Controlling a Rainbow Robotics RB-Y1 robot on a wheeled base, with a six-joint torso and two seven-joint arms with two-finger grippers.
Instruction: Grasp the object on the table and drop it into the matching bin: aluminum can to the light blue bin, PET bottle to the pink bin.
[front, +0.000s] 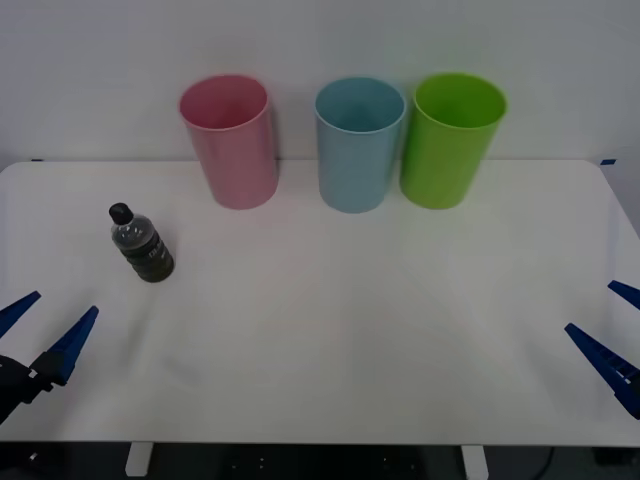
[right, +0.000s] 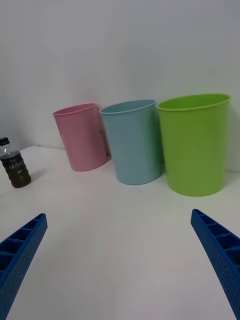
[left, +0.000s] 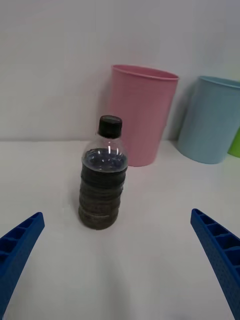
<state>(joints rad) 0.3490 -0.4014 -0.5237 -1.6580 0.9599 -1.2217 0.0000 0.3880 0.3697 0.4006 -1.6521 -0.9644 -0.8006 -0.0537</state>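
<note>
My left gripper (front: 45, 330) hangs at the near left corner of the table (front: 330, 330), fingers spread wide and empty. Just beyond it the PET bottle (front: 142, 244) stands upright. My right gripper (front: 612, 335) waits wide open at the near right edge. Along the far edge I see the pink bin (front: 232, 140), light blue bin (front: 357, 143) and green bin (front: 450, 138).

Front view looks down; both wrist views face the bins.

White surface (front: 350, 320); pink bin (front: 232, 140), light blue bin (front: 357, 143), green bin (front: 450, 138); PET bottle (front: 142, 245) clear, dark contents, black cap; 2 ribbed blue claws.
</note>
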